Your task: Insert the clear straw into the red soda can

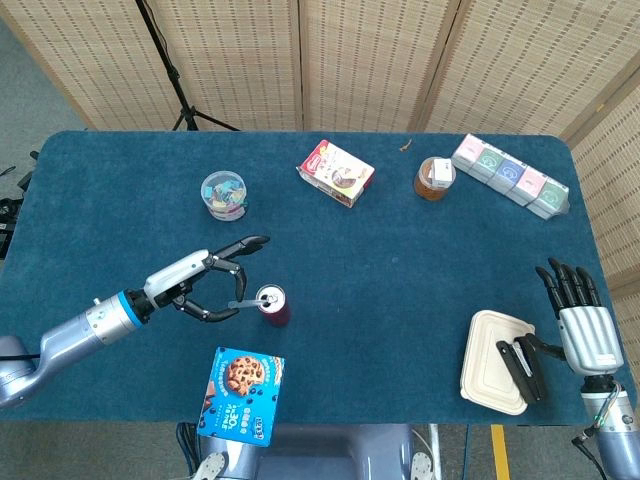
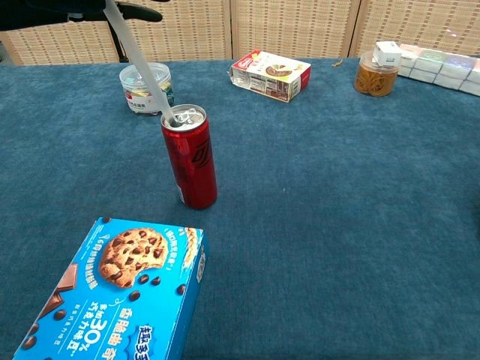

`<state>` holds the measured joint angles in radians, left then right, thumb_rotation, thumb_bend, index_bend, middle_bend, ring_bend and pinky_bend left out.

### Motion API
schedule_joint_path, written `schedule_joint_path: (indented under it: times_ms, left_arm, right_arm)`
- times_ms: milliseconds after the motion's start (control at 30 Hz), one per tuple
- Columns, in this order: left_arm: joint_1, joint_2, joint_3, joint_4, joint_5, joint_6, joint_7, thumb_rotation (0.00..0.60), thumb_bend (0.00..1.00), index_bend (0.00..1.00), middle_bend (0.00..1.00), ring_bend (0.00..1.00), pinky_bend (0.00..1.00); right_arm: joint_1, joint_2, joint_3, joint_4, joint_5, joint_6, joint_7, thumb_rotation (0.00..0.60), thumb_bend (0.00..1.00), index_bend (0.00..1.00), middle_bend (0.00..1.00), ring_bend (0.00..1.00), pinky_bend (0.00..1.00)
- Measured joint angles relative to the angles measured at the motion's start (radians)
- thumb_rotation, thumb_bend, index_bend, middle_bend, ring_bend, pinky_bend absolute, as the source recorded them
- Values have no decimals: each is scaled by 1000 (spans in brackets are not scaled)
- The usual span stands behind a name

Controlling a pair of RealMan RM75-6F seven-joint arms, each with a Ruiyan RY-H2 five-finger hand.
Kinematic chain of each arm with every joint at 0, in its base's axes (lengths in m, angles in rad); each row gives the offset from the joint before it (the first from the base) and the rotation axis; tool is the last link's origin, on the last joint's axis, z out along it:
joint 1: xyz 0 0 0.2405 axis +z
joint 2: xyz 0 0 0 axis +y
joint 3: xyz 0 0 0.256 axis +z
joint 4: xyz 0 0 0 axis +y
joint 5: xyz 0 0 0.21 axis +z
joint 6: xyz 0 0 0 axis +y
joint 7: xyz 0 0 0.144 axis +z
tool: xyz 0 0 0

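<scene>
While pinching clear straw (image 2: pixel 142 69), left robot hand (image 1: pixel 205 282) fingers spread, tip in red soda can (image 2: pixel 190 156)

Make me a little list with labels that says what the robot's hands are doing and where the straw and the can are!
left hand: holds the straw
straw: clear, tilted, lower end in the can's opening
can: red, upright on the blue table
right hand: holds nothing, fingers apart, beside a white box
nearby: cookie box in front of the can

Silver arms, blue wrist band; left hand (image 1: pixel 205 282) white-backed, black-fingered; right hand (image 1: pixel 577 318) seemingly alike.
</scene>
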<state>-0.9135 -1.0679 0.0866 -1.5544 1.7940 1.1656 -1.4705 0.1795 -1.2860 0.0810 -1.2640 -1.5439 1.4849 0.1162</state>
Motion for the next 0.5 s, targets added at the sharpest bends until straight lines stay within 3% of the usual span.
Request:
schedule_joint_path:
  times_ms: [500]
  left_arm:
    - [-11,-50,-7,23,-33,-48,21,600,347,588,0,0,0]
  right_arm:
    - [1,1,-2,-3,4,-11,-1,600,0,0,0,0,0]
